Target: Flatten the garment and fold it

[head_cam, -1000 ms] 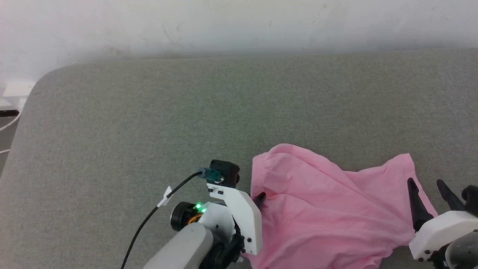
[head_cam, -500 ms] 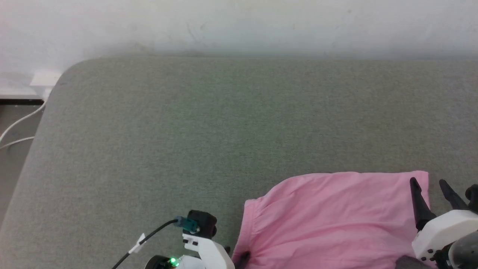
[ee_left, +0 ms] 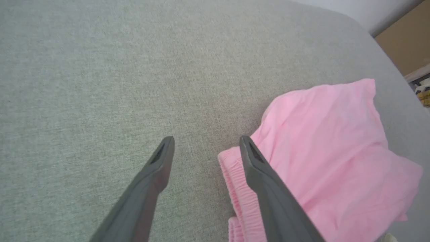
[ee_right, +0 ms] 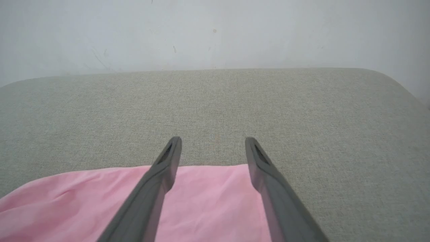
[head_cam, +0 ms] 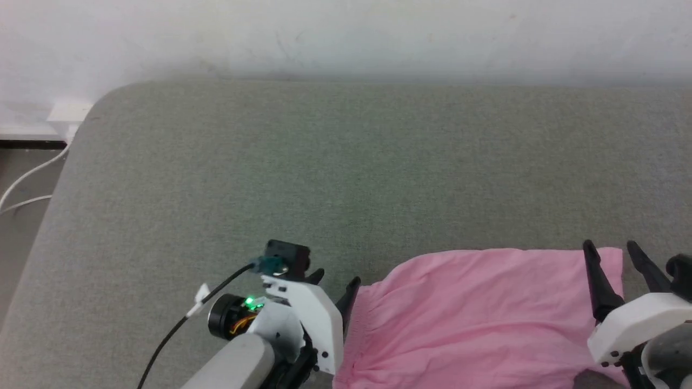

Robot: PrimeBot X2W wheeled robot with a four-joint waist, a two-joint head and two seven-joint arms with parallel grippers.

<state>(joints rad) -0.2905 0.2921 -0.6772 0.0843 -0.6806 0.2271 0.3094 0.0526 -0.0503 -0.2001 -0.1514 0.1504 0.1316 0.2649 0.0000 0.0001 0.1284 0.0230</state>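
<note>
The garment (head_cam: 476, 319), light-pink shorts, lies spread on the grey cushion at the lower right of the head view, its far edge straight. Its gathered waistband (ee_left: 235, 188) faces my left gripper (head_cam: 335, 281), which stands open just left of that band, holding nothing. In the left wrist view the left gripper (ee_left: 206, 143) hangs over bare cushion with one finger over the waistband edge. My right gripper (head_cam: 608, 249) is open above the garment's far right corner (ee_right: 208, 188), nothing between the fingers.
The grey cushion (head_cam: 270, 162) stretches wide to the left and back, ending at a white wall (head_cam: 346, 32). White cables (head_cam: 27, 183) lie on the floor past the cushion's rounded left corner. A black cable (head_cam: 178, 324) trails from my left wrist.
The left gripper has let go of the waistband and opened, drawing slightly left. The garment, bunched a second ago, now lies flat. The head camera shifted meanwhile.
</note>
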